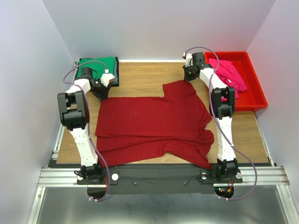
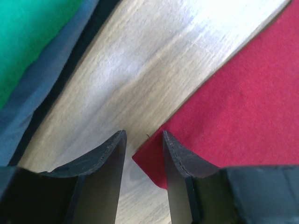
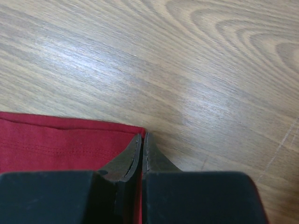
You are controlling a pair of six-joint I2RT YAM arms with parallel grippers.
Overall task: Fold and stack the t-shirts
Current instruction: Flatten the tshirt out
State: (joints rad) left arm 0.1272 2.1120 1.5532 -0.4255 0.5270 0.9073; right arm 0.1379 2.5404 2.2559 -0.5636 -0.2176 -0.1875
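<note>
The maroon t-shirt (image 1: pixel 149 123) lies spread across the middle of the wooden table. My left gripper (image 1: pixel 103 89) is low at its far left corner. In the left wrist view the gripper (image 2: pixel 144 135) is open, with the shirt's corner (image 2: pixel 154 158) lying between the fingers. My right gripper (image 1: pixel 188 79) is at the shirt's far right corner. In the right wrist view it (image 3: pixel 142 136) is shut, with maroon cloth (image 3: pixel 56 144) pinched between the fingers. The green t-shirt (image 1: pixel 99 63) lies folded on the dark grey one (image 2: pixel 42 79) at the far left. The pink t-shirt (image 1: pixel 229 74) lies in the tray.
A rigid red tray (image 1: pixel 252 88) stands at the far right, against the right wall. Bare wood (image 1: pixel 145 77) shows between the folded stack and the right gripper. White walls close in the back and both sides.
</note>
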